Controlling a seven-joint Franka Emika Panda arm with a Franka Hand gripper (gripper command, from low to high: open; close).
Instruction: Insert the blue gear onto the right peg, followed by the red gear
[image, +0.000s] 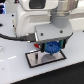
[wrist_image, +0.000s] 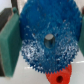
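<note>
The jaws (image: 51, 47) were pinching the blue gear (image: 51, 47) by its toothed rim, one green pad (wrist_image: 9, 44) pressed against the disc's edge at the left of the wrist frame and the other showing only as a sliver at the right margin. In the exterior view, reading from the left, the white table (image: 12, 67) was bare save for a dark cable; then came the grey base plate (image: 36, 60) with its black border, low in the middle of the frame, with the blue gear hanging just above its far right part. The right peg could not be made out there, hidden under the gear and the jaws. In the wrist view the blue gear (wrist_image: 48, 41) filled most of the frame, and what looked like the grey top of a post showed in its centre hole. The red gear (wrist_image: 60, 78) showed at the bottom edge, right of centre, close by the blue disc's rim. The risk, as I judged it, was a slight offset between hole and peg: the gear would then land on the post's top, tilt in the grip or jam. Descending so near the red gear could also nudge it.
</note>
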